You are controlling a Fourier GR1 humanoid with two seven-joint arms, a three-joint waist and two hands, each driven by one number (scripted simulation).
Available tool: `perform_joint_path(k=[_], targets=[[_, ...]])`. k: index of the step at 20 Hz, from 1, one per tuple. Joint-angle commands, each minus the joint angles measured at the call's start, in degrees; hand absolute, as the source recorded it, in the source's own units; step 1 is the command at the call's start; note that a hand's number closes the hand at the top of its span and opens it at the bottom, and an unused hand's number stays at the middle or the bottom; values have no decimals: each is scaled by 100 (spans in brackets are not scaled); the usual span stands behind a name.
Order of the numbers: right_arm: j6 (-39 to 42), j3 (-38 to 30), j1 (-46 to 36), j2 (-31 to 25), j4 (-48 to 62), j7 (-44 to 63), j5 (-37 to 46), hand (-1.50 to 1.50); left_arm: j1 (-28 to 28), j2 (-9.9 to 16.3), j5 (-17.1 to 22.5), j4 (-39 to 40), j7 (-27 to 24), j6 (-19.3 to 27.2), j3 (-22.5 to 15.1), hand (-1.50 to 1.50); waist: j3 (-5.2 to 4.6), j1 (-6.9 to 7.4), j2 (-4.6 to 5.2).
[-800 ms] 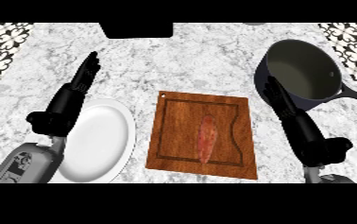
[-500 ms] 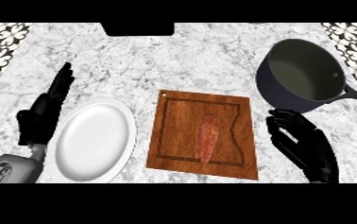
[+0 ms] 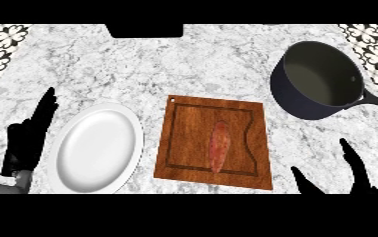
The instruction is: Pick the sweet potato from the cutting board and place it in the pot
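A long reddish sweet potato lies lengthwise on the wooden cutting board in the middle of the counter. The dark pot, with nothing visible inside, stands at the upper right, its handle pointing right. My right hand shows at the lower right edge with spread fingers, apart from the board and below the pot. My left hand stands open at the left edge, fingers up, beside the plate.
A white plate lies left of the board. A dark object sits at the back edge of the marble counter. Patterned patches mark the top corners.
Both hands have slid down towards the view's lower edge; the right hand has moved away from the pot. The sweet potato stays on the board.
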Motion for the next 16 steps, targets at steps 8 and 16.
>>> perform_joint_path(k=[8, 16], targets=[[1902, 942, 498, 447, -2091, 3206, 2907, -150, 261, 137, -12, -515, 176, -72, 72, 0, 15, 299, 78], [4599, 1403, -1032, 1020, -1657, 5341, 2625, -150, 60, -141, -189, -309, 153, 8, -87, 0, 22, 430, 127]])
